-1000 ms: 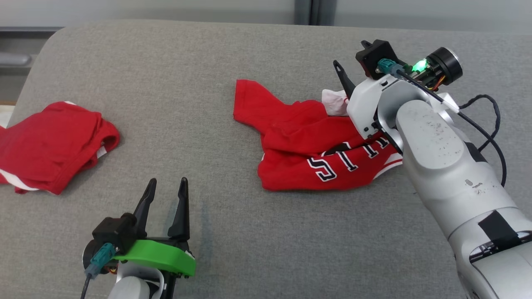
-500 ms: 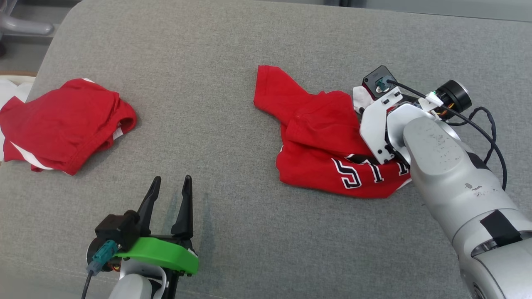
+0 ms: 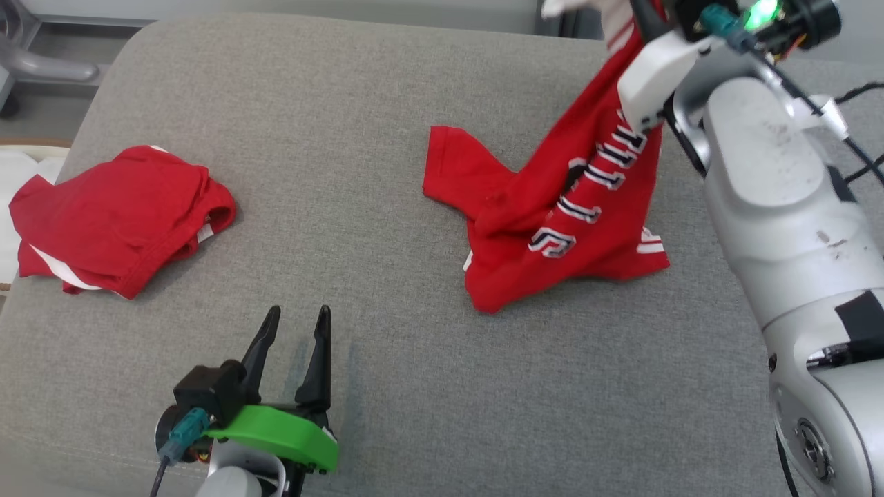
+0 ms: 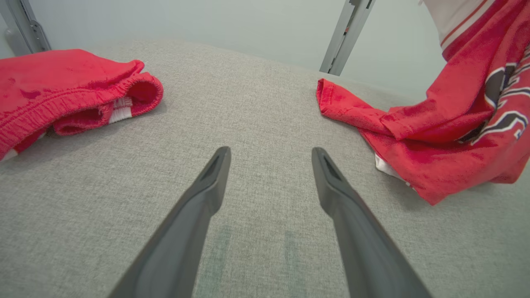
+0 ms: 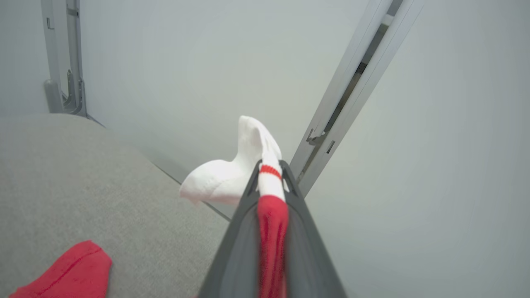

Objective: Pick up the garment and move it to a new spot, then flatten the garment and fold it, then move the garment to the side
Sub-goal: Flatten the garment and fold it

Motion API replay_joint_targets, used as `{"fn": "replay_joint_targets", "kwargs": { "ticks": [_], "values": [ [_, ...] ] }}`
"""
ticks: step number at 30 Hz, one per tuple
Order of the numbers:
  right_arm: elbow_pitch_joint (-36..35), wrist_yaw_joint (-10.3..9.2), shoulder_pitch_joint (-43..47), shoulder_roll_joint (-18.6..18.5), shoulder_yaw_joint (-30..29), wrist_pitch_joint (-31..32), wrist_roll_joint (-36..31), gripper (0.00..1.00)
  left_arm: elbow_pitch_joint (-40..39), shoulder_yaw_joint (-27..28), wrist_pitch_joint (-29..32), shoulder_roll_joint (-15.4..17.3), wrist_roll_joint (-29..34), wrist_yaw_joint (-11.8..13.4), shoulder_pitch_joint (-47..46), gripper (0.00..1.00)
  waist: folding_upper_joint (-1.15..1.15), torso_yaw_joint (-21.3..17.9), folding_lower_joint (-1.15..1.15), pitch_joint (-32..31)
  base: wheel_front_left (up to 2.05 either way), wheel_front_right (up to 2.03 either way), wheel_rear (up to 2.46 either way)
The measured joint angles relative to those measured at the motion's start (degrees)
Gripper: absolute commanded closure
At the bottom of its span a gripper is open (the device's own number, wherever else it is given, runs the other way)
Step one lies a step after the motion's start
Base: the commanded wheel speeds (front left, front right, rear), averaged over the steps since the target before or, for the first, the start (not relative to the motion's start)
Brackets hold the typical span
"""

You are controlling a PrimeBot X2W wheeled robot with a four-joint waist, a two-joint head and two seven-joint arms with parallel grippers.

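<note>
One right pincer [image 5: 271, 167], raised high, clamps the garment [image 3: 545, 214] by its white edge.

Open cushion [image 3: 345, 172] between red bundle [image 3: 117, 214] and garment [image 3: 525, 214].

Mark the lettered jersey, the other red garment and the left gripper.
lettered jersey [image 3: 535, 217]: head view, hanging mid front.
other red garment [image 3: 121, 217]: head view, top layer.
left gripper [image 3: 299, 313]: head view, between its fingertips.

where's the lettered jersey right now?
Head view, right side: the jersey hangs from the right gripper, its lower part on the grey cushion, far from the other red garment at left.
</note>
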Motion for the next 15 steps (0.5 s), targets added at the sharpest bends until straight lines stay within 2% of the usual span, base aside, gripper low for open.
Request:
{"fn": "replay_joint_targets", "kwargs": {
  "ticks": [3, 5, 7, 11, 15],
  "values": [
    [-5.49, 0.0, -3.05, 0.08, 0.98, -1.24, 7.59, 1.0, 0.57, 0.36, 0.01, 0.08, 0.44, 0.0, 1.7, 0.0, 0.0, 0.03, 0.0, -1.61, 0.0, 0.0, 0.0],
    [-11.72, 0.01, -3.74, 0.18, 0.59, -1.4, 12.84, 1.0, 0.71, 1.19, 0.01, 0.09, 0.69, 0.0, 2.54, 0.0, 0.0, -0.16, 0.0, -2.81, 0.0, 0.0, 0.0],
    [-15.69, 0.0, -2.88, 0.21, -0.82, -1.48, 15.45, 1.0, 0.58, 2.04, 0.0, 0.1, 1.08, 0.0, 3.03, 0.0, 0.0, -0.6, 0.0, -3.73, 0.0, 0.0, 0.0],
    [-21.12, 0.0, 6.91, 0.14, -5.78, -1.52, 18.0, 1.0, 0.04, 3.16, 0.0, -0.26, 1.98, 0.0, 4.08, 0.0, 0.0, -2.5, 0.0, -4.86, 0.0, 0.0, 0.0],
    [-23.48, 0.0, 21.09, 0.11, -15.51, -1.53, 17.22, 1.0, -0.58, 3.47, 0.01, -0.45, 2.58, -0.01, 4.4, 0.0, 0.0, -5.06, 0.0, -5.31, 0.0, 0.0, 0.0]
  ]
}}
